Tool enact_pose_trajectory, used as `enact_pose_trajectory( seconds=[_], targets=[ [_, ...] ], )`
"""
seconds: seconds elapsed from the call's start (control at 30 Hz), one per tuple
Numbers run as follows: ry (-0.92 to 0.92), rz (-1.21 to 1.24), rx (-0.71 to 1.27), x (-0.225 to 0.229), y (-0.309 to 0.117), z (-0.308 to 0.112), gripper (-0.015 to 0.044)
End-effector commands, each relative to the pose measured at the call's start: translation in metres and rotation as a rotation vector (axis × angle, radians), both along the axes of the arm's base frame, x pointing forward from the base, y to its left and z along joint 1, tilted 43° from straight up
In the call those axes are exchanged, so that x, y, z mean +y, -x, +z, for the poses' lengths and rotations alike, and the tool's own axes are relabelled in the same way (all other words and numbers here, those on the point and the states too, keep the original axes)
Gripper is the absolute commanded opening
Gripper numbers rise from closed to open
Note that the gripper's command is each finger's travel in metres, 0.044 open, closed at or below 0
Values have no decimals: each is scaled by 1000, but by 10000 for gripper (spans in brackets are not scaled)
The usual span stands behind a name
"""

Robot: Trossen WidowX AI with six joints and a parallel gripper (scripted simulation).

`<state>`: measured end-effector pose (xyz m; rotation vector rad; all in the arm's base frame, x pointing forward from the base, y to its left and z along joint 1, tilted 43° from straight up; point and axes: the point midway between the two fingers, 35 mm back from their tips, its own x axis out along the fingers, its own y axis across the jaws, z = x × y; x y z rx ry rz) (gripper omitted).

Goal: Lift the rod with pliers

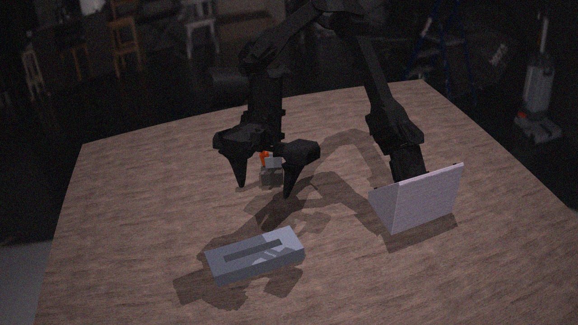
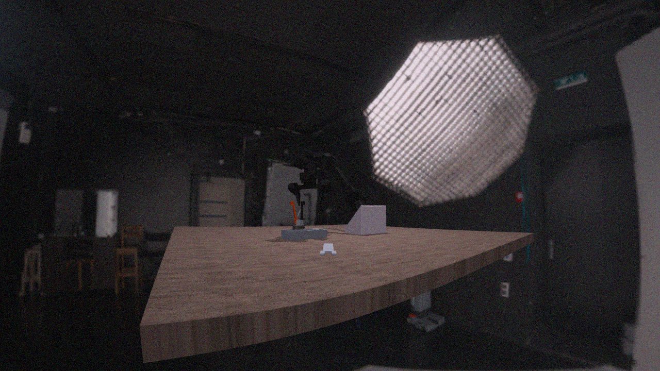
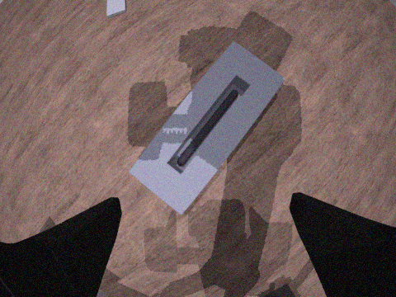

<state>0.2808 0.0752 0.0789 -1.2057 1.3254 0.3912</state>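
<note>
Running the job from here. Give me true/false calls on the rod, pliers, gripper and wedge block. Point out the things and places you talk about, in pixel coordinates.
1. The dark rod [image 3: 208, 127] lies inside the block's channel. True.
2. The gripper [image 1: 263, 192] [image 3: 208, 206] is closed on the locking pliers [image 1: 264, 158] [image 2: 294, 213]. False: it is open, with nothing between its fingers.
3. The pliers' visible orange handle is upright in the exterior view. True.
4. The pale wedge block [image 1: 426, 201] [image 2: 373, 220] lies inside the channel. False: it stands on the tabletop [image 1: 133, 193] [image 2: 258, 276] [image 3: 62, 103], apart from the channel block [image 1: 254, 272] [image 2: 302, 234] [image 3: 256, 82].

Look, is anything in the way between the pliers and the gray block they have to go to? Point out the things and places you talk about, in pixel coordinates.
Nothing visible stands on the wood between the pliers [image 1: 264, 158] [image 2: 294, 212] and the gray block [image 1: 216, 264] [image 2: 304, 234] [image 3: 243, 62]. Only the open gripper [image 1: 263, 192] [image 3: 208, 206] hangs above that stretch.
</note>
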Motion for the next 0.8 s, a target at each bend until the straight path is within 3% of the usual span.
enact_pose_trajectory(
  seconds=[0.0,0.43,0.77],
  targets=[
    [406,311,361,7,25,-7,440],
    [406,311,361,7,25,-7,440],
    [409,310,361,-33,9,31,440]
  ],
)
